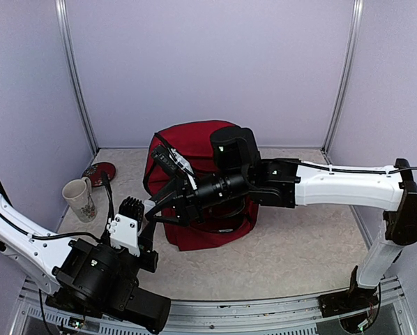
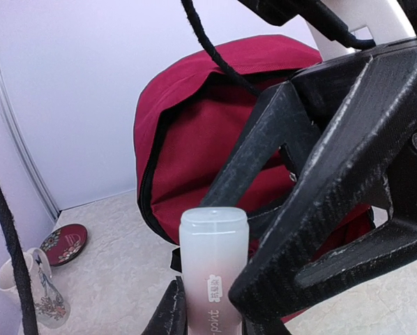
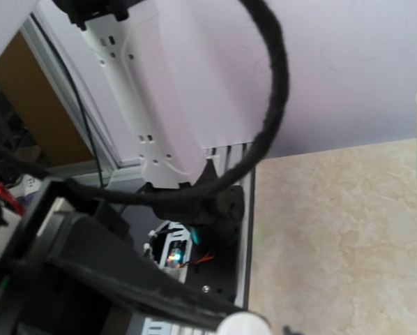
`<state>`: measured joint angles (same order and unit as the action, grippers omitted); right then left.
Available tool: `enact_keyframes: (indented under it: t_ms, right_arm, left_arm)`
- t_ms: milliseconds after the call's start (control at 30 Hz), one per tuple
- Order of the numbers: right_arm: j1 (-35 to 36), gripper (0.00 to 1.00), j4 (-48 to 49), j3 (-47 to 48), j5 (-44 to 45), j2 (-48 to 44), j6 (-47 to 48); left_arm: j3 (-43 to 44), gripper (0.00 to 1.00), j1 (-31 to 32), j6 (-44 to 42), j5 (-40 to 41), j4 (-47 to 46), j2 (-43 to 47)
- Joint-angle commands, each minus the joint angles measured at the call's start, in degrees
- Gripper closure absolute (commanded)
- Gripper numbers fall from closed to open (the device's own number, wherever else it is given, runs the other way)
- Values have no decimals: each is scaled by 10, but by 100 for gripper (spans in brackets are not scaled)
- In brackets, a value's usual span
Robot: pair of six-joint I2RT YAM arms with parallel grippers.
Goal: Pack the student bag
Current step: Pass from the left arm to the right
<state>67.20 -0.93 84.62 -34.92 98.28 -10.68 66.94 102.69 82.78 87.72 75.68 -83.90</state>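
The student bag (image 1: 194,139) is dark red, the tube (image 2: 212,269) milky white-pink.

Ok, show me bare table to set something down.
Free: table between the student bag and right wall, and the strip in front of the bag. Crowded: left, around the mug, red dish and left gripper with its white tube.

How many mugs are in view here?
1. The floral mug stands near the left edge of the table, beside a small red dish. The student bag could hide others.
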Motion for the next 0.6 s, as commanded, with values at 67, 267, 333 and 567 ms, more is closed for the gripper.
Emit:
enact_keyframes:
  t_ms: [67,267,333,567]
  right_arm:
    - [-2,64,15,29,-40,26,-14]
    - [-2,96,19,37,-50,33,-14]
    - [-3,100,20,33,-50,32,-14]
    - [-21,100,11,12,-42,1,-3]
  left_arm:
    - [16,100,3,14,18,20,-8]
    - [13,100,3,19,16,20,-2]
    - [13,100,4,18,12,20,-3]
    - [16,77,-3,25,-23,15,-3]
